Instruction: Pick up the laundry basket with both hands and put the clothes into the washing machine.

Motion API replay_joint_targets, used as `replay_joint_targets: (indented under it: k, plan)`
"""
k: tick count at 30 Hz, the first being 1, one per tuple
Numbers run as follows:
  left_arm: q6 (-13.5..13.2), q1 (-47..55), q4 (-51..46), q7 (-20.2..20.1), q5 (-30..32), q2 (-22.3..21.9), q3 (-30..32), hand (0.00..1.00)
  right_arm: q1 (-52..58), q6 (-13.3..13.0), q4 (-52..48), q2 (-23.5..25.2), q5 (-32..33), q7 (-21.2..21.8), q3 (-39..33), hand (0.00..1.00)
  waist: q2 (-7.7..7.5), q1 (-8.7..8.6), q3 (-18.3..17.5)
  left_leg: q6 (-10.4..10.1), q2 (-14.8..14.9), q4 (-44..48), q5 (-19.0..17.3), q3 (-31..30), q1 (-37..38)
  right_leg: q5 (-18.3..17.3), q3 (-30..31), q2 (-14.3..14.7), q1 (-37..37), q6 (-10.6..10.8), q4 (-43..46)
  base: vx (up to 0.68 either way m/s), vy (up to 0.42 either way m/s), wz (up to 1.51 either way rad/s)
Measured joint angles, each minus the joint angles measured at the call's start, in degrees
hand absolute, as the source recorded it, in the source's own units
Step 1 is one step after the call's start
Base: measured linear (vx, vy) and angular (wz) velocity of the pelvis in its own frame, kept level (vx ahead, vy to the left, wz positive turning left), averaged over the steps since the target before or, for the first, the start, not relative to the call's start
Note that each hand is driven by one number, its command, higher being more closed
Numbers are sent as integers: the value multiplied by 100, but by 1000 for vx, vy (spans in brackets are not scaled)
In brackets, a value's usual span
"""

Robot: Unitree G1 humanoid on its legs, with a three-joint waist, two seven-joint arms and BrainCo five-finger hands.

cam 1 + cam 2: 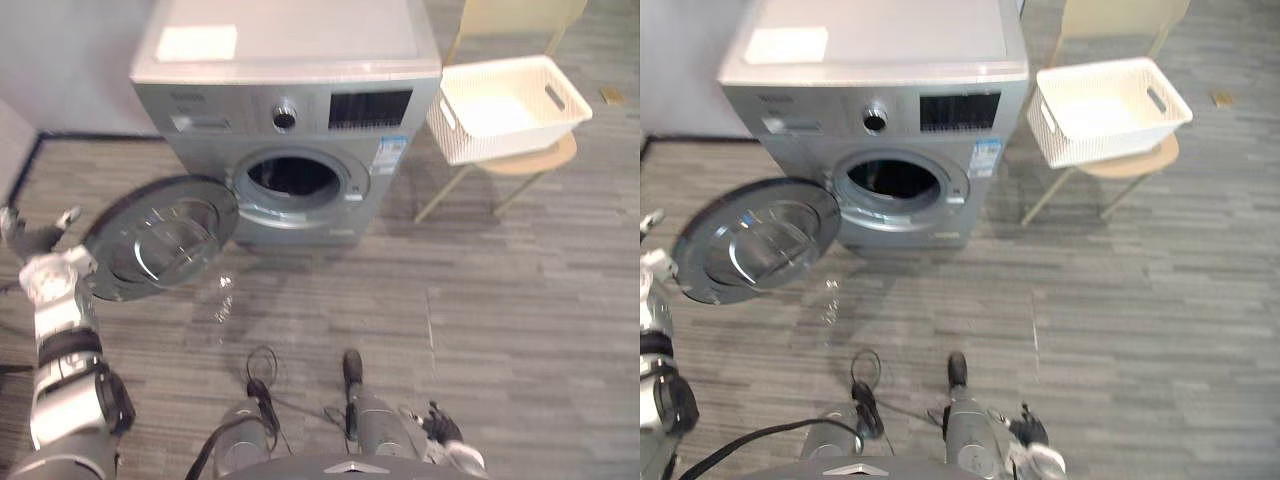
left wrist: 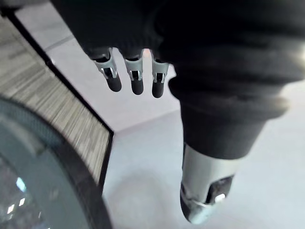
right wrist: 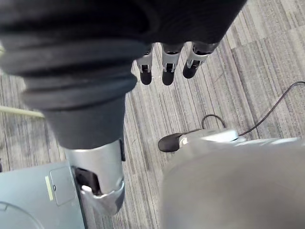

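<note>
A white laundry basket (image 1: 500,135) rests on a wooden chair (image 1: 535,162) to the right of the grey washing machine (image 1: 290,110); its inside looks plain white. The machine's round door (image 1: 160,238) hangs open to the left, and the drum opening (image 1: 292,176) is dark. My left hand (image 1: 35,240) is raised at the far left, just beyond the door's rim (image 2: 52,162), with straight fingers (image 2: 136,78) holding nothing. My right hand (image 1: 440,428) hangs at my side, far from the basket, its fingers (image 3: 164,67) straight and empty.
Grey plank floor (image 1: 500,320) stretches between me and the machine. A pale wall with a dark skirting (image 1: 60,135) runs behind the machine on the left. The chair's legs (image 1: 440,195) splay out beside the machine's right corner.
</note>
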Motion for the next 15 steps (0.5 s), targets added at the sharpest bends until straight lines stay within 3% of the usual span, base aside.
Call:
replay_joint_targets:
  k: [1,3,6,7,8,13,15]
  plan:
    - [51,-558,256,-90,-12,65,-49,0,-151,-20,-249,52,-1,5,335,0,-58,0,142,26,119,253,-96,-6,-216,188,4,44,-3,10,-252,-116,28,-26]
    - [125,-1254,469,-179,-16,74,-68,0,-293,-65,-690,125,-9,36,788,0,-84,47,333,46,327,532,-215,-75,-470,221,6,163,-111,16,-274,-129,3,-17]
    - [221,-2317,499,-189,-169,379,-267,0,-595,-119,-1019,238,-240,74,1148,0,-303,206,527,35,624,705,-214,-100,-879,-60,-645,211,-475,103,-283,-139,-88,-21]
    - [221,-2487,499,-170,-278,450,-270,0,-605,-119,-1042,247,-249,71,1156,0,-365,224,560,19,657,754,-221,-106,-934,11,-762,213,-523,46,-275,-65,-112,-24]
    - [220,-2719,498,-115,-440,591,-273,0,-590,-119,-1090,222,-322,65,1158,0,-430,246,614,-90,755,905,-293,-183,-1049,335,-815,294,-581,-112,-275,-16,-112,-23]
    - [260,-3338,665,29,-350,802,-386,0,-344,-108,-1025,33,-453,38,1214,0,-441,222,647,-192,998,1060,-349,-453,-1350,396,-749,528,-678,-67,-292,46,-58,-1]
    - [351,-3375,665,-135,146,869,-431,0,-331,-88,-852,-27,-455,84,1285,0,-442,221,646,-172,1004,1017,-314,-474,-1357,394,-675,530,-676,-60,-320,39,5,9]
